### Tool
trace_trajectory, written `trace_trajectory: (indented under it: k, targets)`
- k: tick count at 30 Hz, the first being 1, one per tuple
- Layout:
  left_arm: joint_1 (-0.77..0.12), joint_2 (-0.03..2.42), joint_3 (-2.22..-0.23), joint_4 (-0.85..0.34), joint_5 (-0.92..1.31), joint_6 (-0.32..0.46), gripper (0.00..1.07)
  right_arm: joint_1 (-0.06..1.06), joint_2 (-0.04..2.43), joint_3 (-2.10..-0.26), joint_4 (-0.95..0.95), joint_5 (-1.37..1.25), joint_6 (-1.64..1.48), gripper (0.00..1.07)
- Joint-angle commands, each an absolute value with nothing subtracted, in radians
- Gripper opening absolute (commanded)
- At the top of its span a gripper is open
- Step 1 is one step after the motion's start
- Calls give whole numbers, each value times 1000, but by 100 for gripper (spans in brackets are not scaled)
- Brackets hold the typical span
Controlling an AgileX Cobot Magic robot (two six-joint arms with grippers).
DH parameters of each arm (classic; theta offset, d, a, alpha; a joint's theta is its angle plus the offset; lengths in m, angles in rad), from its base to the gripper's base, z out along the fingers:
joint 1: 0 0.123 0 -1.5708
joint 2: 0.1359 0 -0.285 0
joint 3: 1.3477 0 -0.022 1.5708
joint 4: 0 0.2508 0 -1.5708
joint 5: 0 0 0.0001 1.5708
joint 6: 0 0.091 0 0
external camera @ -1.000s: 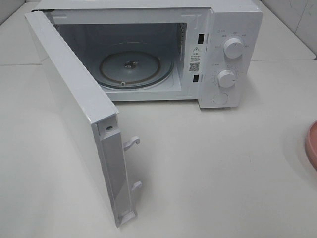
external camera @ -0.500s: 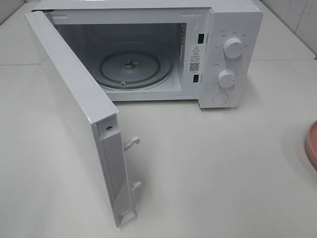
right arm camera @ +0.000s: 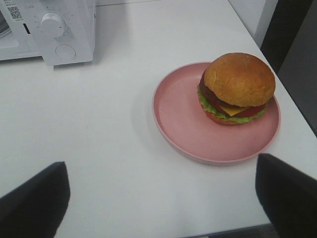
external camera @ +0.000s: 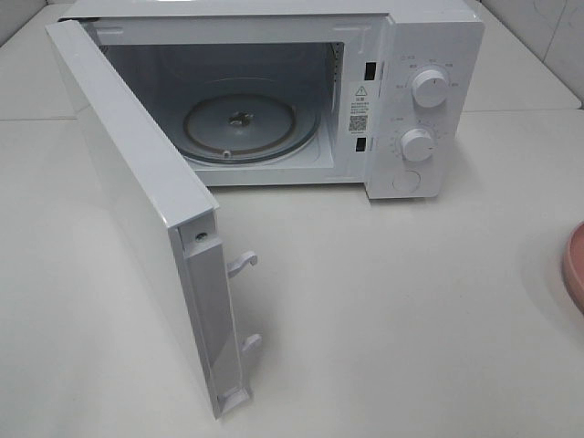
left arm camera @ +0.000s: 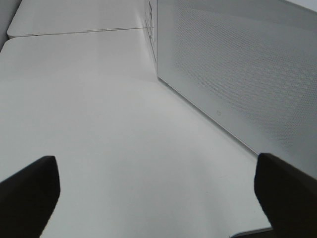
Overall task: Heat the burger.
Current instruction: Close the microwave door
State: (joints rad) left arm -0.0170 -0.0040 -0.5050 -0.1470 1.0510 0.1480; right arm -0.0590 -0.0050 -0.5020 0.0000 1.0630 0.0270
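Right now my two grippers are hanging over the white tabletop (external camera: 411, 301), and both are holding nothing. My left gripper (left arm camera: 158, 193) is standing with its jaws wide open, and only the two dark fingertips (left arm camera: 27, 191) are showing above bare table. Just past them, the big white microwave door (left arm camera: 237, 74) is standing on its edge, with tiny dots all over its panel.

My right gripper (right arm camera: 161, 198) is also standing with its jaws wide open and not touching anything. A little way beyond its fingertips (right arm camera: 34, 198), the pink plate (right arm camera: 185, 119) is sitting near the right edge of the tabletop. The burger (right arm camera: 237, 87) is sitting on the plate, off to the side nearest that right edge, not in the middle. Its brown bun is on top, and green leaf, yellow cheese and something red are peeking out underneath.

Farther away, the white microwave (external camera: 429, 55) is sitting toward the back of the tabletop, well apart from the plate. Its door (external camera: 137, 210) is swinging wide open toward the front left. Inside, the round glass tray (external camera: 242, 128) is lying flat. Two round knobs (external camera: 429, 87) are sitting on the microwave's right side, one above the other.

From up high, only a thin bit of the plate's rim (external camera: 575, 265) is showing at the right edge.
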Motion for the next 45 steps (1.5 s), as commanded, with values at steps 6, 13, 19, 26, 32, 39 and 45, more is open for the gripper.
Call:
trace_trajectory:
  k: [6, 13, 19, 26, 32, 39, 45]
  targets:
    - [-21, -20, -513, -151, 1022, 129, 102, -57, -26, -500, -6, 1054, 30, 98]
    - [-21, 87, -542, -167, 806, 86, 102, -57, -26, -500, -6, 1054, 30, 98]
    - [-21, 259, -493, -117, 541, 95, 102, -57, -26, -500, -6, 1054, 30, 98]
    - [-21, 463, -335, -148, 118, 100, 87, -57, -26, -500, -6, 1054, 30, 98]
    - [-21, 612, -281, -148, -142, 89, 20, -57, -26, -500, -6, 1054, 30, 98]
    - [-21, 751, -281, -147, -268, 89, 0, -57, -26, -500, -6, 1054, 30, 98]
    - [-21, 876, -276, -138, -386, 63, 0, -57, -26, -500, -6, 1054, 30, 98]
